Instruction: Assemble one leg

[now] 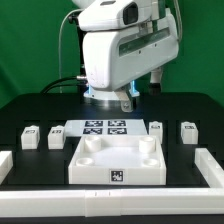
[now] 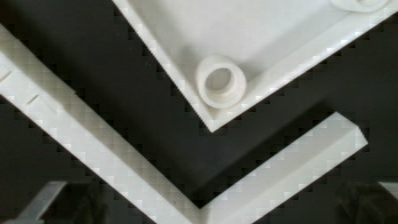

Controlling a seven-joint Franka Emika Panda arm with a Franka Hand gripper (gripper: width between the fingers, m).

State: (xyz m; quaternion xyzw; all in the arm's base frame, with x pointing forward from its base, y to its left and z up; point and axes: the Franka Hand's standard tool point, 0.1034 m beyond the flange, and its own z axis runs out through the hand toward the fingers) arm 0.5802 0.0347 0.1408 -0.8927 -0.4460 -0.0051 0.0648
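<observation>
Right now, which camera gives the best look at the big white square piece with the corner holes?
The exterior view: the whole square piece lies there, all sides and its marker tag visible. The wrist view shows only one corner of it, with a round socket.

Arm (image 1: 115, 45) cut off at the top; end effector (image 1: 112, 99) in plain view beneath it; leg (image 1: 55, 138) tag too small to read; wrist view crops the tray-like piece (image 2: 267, 40).

smooth white plastic leg (image 1: 188, 131), matt black table (image 1: 30, 105)
</observation>
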